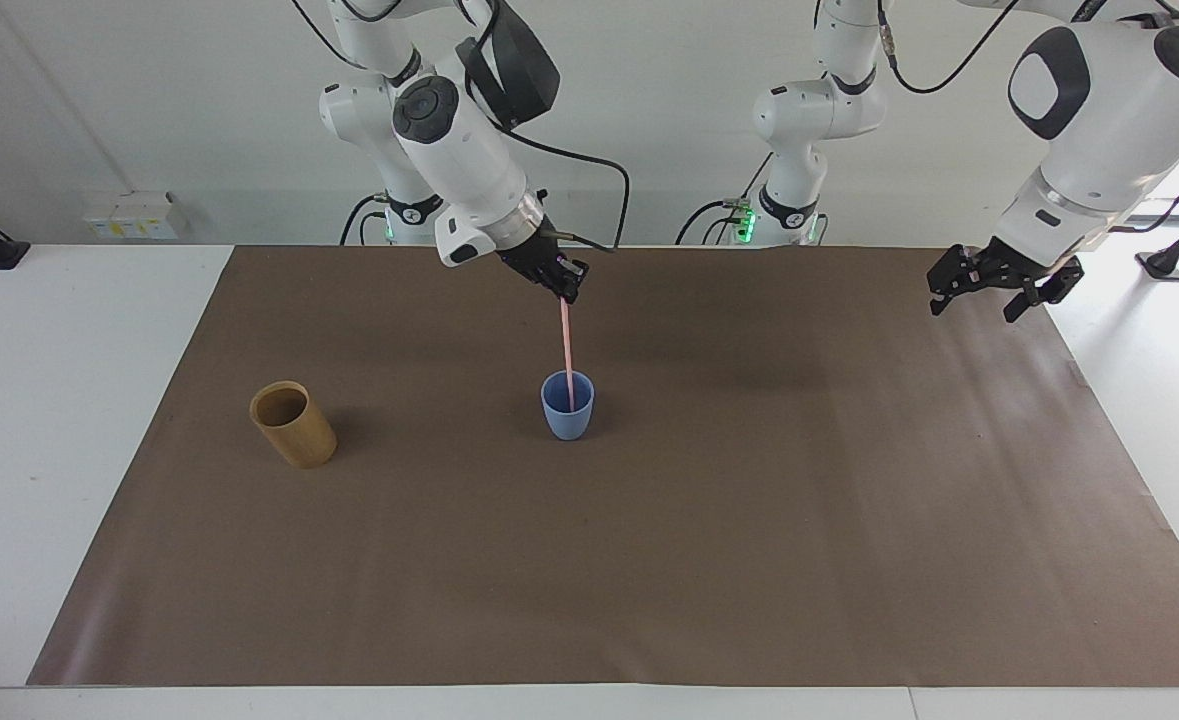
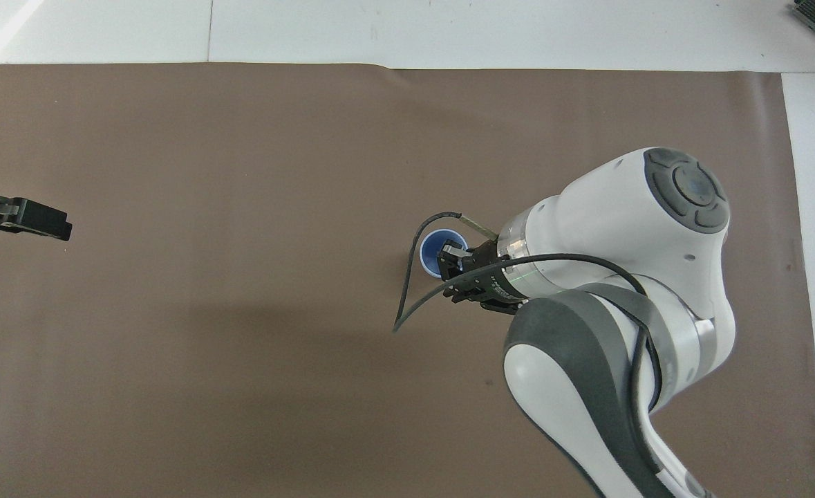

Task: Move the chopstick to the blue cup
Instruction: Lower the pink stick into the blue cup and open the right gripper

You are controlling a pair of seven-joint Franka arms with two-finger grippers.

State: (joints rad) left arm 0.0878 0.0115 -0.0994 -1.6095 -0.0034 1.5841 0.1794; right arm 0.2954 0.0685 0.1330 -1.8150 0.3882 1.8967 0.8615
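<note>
Right end effector (image 1: 568, 292) pinches the chopstick (image 1: 568, 345) near-upright, tip down inside the blue cup (image 1: 568, 412). Overhead, the arm hides the stick. Left end effector (image 1: 989, 283) hangs spread over the desk's edge.

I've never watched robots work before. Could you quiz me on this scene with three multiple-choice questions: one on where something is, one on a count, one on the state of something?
1. Where is the lower end of the thin pale pink chopstick?
A. Inside the small light blue cup
B. Inside the tan bamboo-coloured cylindrical cup
C. Flat on the brown paper table cover

2. How many cups stand on the table cover?
A. One
B. Two
C. Four

3. What is the right hand doing?
A. Hanging with nothing in it
B. Lifting the blue cup
C. Holding the chopstick's top end over the blue cup

Answers:
1. A: the stick's lower end dips past the blue cup's rim.
2. B: only the blue and the tan cup are there.
3. C: its fingertips pinch the stick's top, while the left hand waits open over the left arm's end of the table.
</note>
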